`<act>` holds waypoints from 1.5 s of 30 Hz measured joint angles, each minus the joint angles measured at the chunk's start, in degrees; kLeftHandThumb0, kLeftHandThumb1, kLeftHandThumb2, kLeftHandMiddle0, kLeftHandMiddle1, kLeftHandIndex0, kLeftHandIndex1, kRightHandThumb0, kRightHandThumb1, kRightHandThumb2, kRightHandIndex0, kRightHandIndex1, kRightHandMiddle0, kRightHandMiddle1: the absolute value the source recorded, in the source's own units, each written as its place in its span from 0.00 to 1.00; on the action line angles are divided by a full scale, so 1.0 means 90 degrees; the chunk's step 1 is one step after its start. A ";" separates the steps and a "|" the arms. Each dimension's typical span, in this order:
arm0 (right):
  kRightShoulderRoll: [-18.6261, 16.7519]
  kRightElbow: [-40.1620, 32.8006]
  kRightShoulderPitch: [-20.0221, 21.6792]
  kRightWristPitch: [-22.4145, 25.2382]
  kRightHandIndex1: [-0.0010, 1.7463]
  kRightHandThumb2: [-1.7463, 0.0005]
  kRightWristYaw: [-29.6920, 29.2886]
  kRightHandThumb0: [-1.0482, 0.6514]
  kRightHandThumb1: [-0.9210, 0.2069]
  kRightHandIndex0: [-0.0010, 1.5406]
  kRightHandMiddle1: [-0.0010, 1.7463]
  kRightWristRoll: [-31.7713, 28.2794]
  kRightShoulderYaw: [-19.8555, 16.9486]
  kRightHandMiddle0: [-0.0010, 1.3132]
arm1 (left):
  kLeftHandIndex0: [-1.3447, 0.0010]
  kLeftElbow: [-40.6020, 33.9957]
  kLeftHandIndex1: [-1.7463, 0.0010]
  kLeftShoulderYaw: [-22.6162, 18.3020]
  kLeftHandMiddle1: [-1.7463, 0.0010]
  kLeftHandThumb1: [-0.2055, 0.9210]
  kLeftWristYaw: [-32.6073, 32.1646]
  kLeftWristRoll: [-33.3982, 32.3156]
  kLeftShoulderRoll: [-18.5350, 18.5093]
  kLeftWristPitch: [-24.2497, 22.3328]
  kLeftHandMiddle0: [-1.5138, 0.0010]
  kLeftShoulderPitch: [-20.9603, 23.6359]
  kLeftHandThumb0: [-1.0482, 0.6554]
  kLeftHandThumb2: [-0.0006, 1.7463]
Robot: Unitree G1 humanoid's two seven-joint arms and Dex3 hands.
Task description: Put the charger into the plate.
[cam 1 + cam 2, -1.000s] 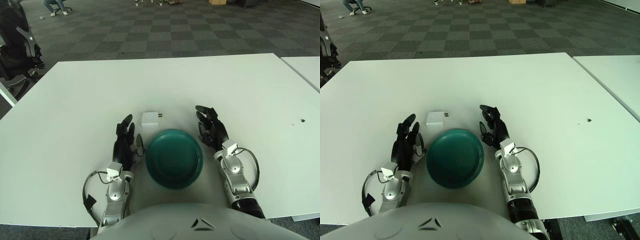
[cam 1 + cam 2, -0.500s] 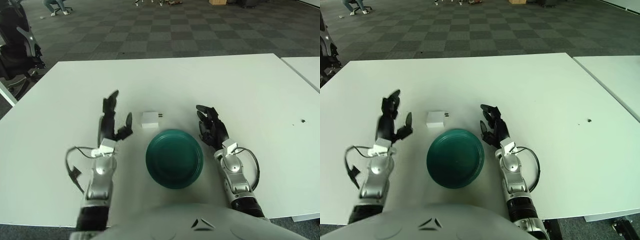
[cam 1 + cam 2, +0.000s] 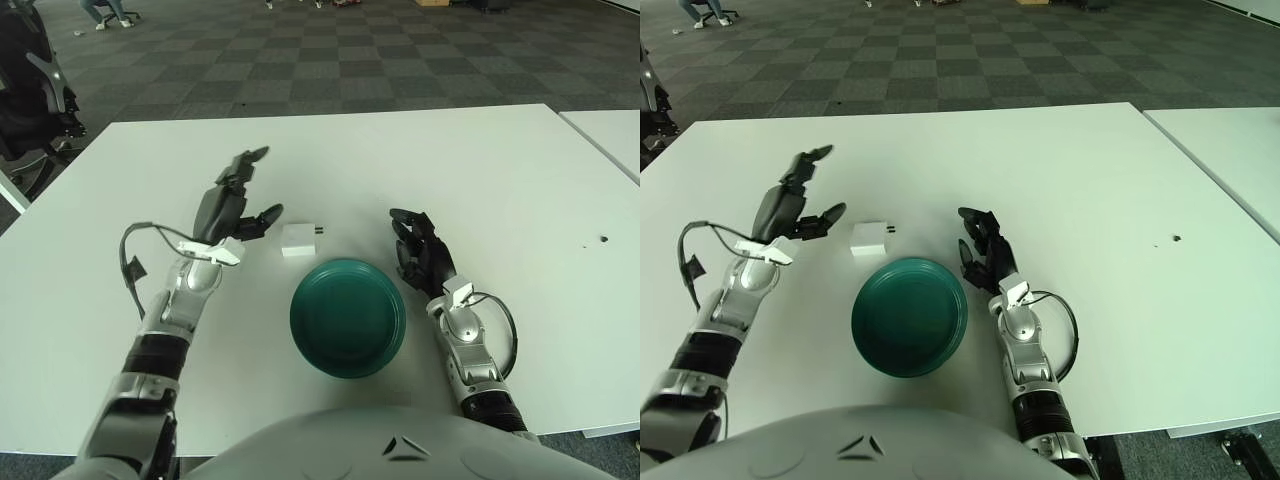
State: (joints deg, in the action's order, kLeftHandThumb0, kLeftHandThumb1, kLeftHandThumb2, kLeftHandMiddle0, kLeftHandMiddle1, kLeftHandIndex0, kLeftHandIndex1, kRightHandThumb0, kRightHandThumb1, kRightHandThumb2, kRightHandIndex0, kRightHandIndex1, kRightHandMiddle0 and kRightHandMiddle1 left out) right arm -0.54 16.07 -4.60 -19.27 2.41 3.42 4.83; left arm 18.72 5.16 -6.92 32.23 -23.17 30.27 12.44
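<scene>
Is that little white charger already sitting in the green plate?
No, the white charger lies on the table just beyond the green plate, with the left robot hand open beside it.

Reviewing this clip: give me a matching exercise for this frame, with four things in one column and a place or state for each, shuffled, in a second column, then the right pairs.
Things:
1. charger
2. plate
3. left hand
4. right hand

Places or states:
A. dark green, nothing in it, nearest the robot's body
B. small white block on the table just beyond the plate's far left rim
C. fingers spread, holding nothing, to the left of the charger
D. beside the plate's right rim, holding nothing

Pairs: 1-B, 2-A, 3-C, 4-D
</scene>
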 measured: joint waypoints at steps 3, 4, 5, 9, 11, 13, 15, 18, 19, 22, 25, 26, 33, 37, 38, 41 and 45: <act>-0.0012 0.0000 0.0000 0.0012 0.01 0.63 -0.0001 0.14 0.00 0.24 0.49 -0.0002 -0.0007 0.12 | 1.00 0.0086 0.51 0.0224 1.00 1.00 0.0222 0.0158 -0.0168 -0.0072 0.79 0.0203 0.08 0.24; -0.0014 0.0000 0.0000 0.0017 0.01 0.63 -0.0001 0.14 0.00 0.24 0.49 -0.0005 -0.0011 0.11 | 1.00 0.0131 0.50 0.0304 1.00 1.00 0.0342 0.0208 -0.0216 -0.0094 0.79 0.0281 0.08 0.23; -0.0015 0.0000 0.0001 0.0018 0.01 0.63 -0.0001 0.14 0.00 0.24 0.48 -0.0006 -0.0013 0.11 | 1.00 0.0170 0.46 0.0363 1.00 1.00 0.0425 0.0229 -0.0248 -0.0111 0.80 0.0335 0.09 0.20; -0.0020 0.0000 0.0005 0.0041 0.01 0.62 -0.0002 0.15 0.00 0.24 0.47 -0.0006 -0.0026 0.09 | 0.99 0.0602 0.42 0.0763 1.00 1.00 0.1017 0.0286 -0.0396 -0.0118 0.82 0.0700 0.11 0.15; -0.0020 0.0000 0.0008 0.0046 0.00 0.62 -0.0001 0.15 0.00 0.24 0.47 -0.0004 -0.0025 0.08 | 0.98 0.0894 0.41 0.0990 1.00 1.00 0.1287 0.0344 -0.0455 -0.0108 0.84 0.0886 0.12 0.13; -0.0021 0.0000 0.0010 0.0049 0.00 0.63 -0.0001 0.16 0.00 0.23 0.47 -0.0004 -0.0024 0.07 | 0.97 0.1201 0.40 0.1196 1.00 1.00 0.1505 0.0417 -0.0484 -0.0086 0.85 0.1078 0.12 0.12; -0.0023 0.0000 0.0015 0.0056 0.00 0.63 -0.0001 0.16 0.00 0.23 0.47 -0.0004 -0.0021 0.08 | 0.97 0.1519 0.39 0.1405 1.00 1.00 0.1680 0.0483 -0.0494 -0.0032 0.86 0.1268 0.11 0.11; -0.0025 0.0000 0.0017 0.0058 0.00 0.63 -0.0003 0.16 0.00 0.23 0.47 -0.0004 -0.0021 0.09 | 0.96 0.1868 0.39 0.1653 1.00 1.00 0.1840 0.0543 -0.0508 0.0132 0.86 0.1498 0.10 0.11; -0.0026 -0.0001 0.0019 0.0058 0.00 0.63 -0.0005 0.16 0.00 0.23 0.48 -0.0003 -0.0020 0.09 | 0.96 0.1970 0.39 0.1723 1.00 1.00 0.1876 0.0562 -0.0513 0.0205 0.86 0.1565 0.10 0.12; -0.0031 -0.0001 0.0022 0.0057 0.00 0.63 -0.0010 0.17 0.00 0.23 0.47 -0.0002 -0.0020 0.09 | 0.97 0.2259 0.39 0.1929 1.00 1.00 0.1977 0.0605 -0.0533 0.0452 0.86 0.1785 0.09 0.12; -0.0037 -0.0001 0.0026 0.0056 0.00 0.64 -0.0015 0.17 0.00 0.23 0.47 -0.0001 -0.0020 0.08 | 0.98 0.2534 0.40 0.2090 1.00 1.00 0.2099 0.0626 -0.0547 0.0676 0.86 0.1996 0.08 0.14; -0.0039 -0.0001 0.0025 0.0055 0.00 0.64 -0.0017 0.17 0.00 0.23 0.47 0.0001 -0.0019 0.08 | 0.98 0.2626 0.40 0.2137 1.00 1.00 0.2150 0.0625 -0.0548 0.0752 0.86 0.2073 0.07 0.14; -0.0062 -0.0001 0.0025 0.0053 0.00 0.64 -0.0052 0.17 0.00 0.24 0.47 0.0020 -0.0013 0.08 | 0.99 0.3217 0.41 0.2298 1.00 1.00 0.2464 0.0515 -0.0504 0.1103 0.87 0.2459 0.06 0.17; -0.0070 -0.0001 0.0025 0.0053 0.00 0.64 -0.0081 0.17 0.00 0.23 0.47 0.0028 -0.0011 0.07 | 0.99 0.3515 0.40 0.2346 1.00 1.00 0.2624 0.0438 -0.0454 0.1207 0.87 0.2604 0.06 0.17; -0.0071 -0.0001 0.0025 0.0053 0.00 0.64 -0.0082 0.16 0.00 0.23 0.47 0.0029 -0.0010 0.07 | 0.99 0.3573 0.40 0.2355 1.00 1.00 0.2649 0.0430 -0.0440 0.1226 0.86 0.2626 0.06 0.17; -0.0071 -0.0001 0.0024 0.0047 0.00 0.63 -0.0086 0.16 0.00 0.22 0.47 0.0034 -0.0008 0.07 | 1.00 0.3785 0.42 0.2385 1.00 1.00 0.2772 0.0384 -0.0366 0.1241 0.87 0.2697 0.07 0.16; -0.0069 0.0000 0.0021 0.0042 0.00 0.63 -0.0106 0.15 0.00 0.22 0.47 0.0041 -0.0008 0.08 | 1.00 0.4043 0.46 0.2432 1.00 1.00 0.2880 0.0333 -0.0265 0.1210 0.87 0.2808 0.06 0.18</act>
State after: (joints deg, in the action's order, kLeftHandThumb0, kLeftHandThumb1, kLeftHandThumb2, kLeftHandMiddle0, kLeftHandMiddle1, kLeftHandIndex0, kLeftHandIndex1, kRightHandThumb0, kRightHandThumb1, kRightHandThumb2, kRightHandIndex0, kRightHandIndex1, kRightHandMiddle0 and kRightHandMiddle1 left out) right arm -1.16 16.07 -4.42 -18.89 1.45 3.79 4.75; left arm 55.11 27.05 19.00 35.23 -25.55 41.16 37.71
